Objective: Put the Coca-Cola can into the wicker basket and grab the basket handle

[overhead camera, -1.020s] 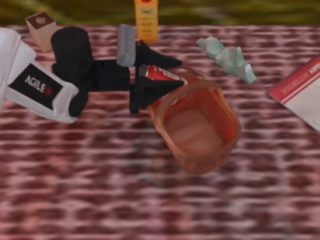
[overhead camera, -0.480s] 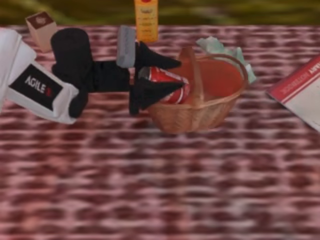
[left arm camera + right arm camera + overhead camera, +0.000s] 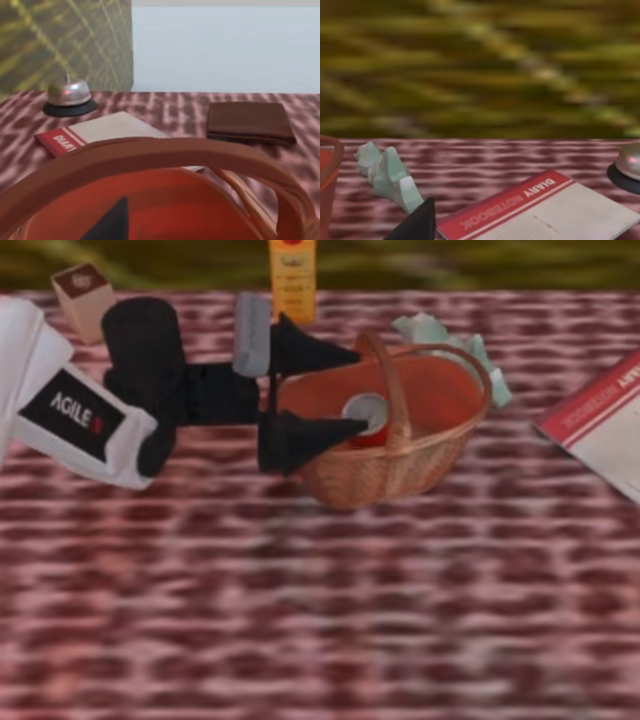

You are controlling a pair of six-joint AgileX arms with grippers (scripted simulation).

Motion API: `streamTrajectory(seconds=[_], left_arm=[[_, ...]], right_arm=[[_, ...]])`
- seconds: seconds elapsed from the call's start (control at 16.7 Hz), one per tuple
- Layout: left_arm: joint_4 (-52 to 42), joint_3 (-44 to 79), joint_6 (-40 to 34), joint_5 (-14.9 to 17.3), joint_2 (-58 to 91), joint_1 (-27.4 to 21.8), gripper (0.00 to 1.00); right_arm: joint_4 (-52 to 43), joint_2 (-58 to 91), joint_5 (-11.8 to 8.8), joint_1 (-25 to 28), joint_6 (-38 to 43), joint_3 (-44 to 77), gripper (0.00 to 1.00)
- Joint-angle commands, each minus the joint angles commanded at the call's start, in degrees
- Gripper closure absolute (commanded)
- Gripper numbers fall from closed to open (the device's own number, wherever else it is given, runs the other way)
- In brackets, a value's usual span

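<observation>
The wicker basket (image 3: 400, 465) stands at the back middle of the table, and the basket handle (image 3: 392, 390) arches across it. Inside, the Coca-Cola can (image 3: 367, 416) stands upright with its silver top showing, beside the handle. My left gripper (image 3: 358, 390) reaches over the left rim and is open. Its lower fingertip is beside the can and the other lies apart from it. The left wrist view shows the handle (image 3: 165, 150) close up over the red inside, with the can hidden. Only a dark part of my right gripper (image 3: 417, 222) shows.
An orange carton (image 3: 292, 275) and a small brown box (image 3: 82, 295) stand at the back edge. A crumpled green thing (image 3: 482, 365) lies behind the basket, and a red-and-white notebook (image 3: 600, 420) lies at the right. A bell (image 3: 69, 95) and a brown wallet (image 3: 250, 122) sit beyond.
The can lay gripped between my left fingers; now it stands loose in the basket and the fingers have spread. The basket has shifted back, under the can.
</observation>
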Motion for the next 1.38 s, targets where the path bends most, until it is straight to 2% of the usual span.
streamTrajectory(seconds=[0.42, 0.66, 0.96, 1.38], left_arm=[[-0.32, -0.24, -0.18, -0.26, -0.47, -0.15, 0.0], [-4.56, -4.04, -2.47, -4.15, -6.35, 1.2, 0.0], [-13.98, -12.92, -6.39, -14.4, -23.45, 4.58, 0.0], [-28.53, -27.79, -8.35, -34.21, -61.04, 10.42, 0.0]], right_arm=[[-0.28, 0.51, -0.02, 0.16, 0.06, 0.44, 0.0], [-4.38, 7.89, -0.07, 2.26, 0.91, 7.07, 0.0], [-14.93, 26.89, 0.64, 6.83, 3.12, 25.18, 0.0], [-35.2, 63.78, 2.56, 15.15, 7.64, 62.46, 0.0]])
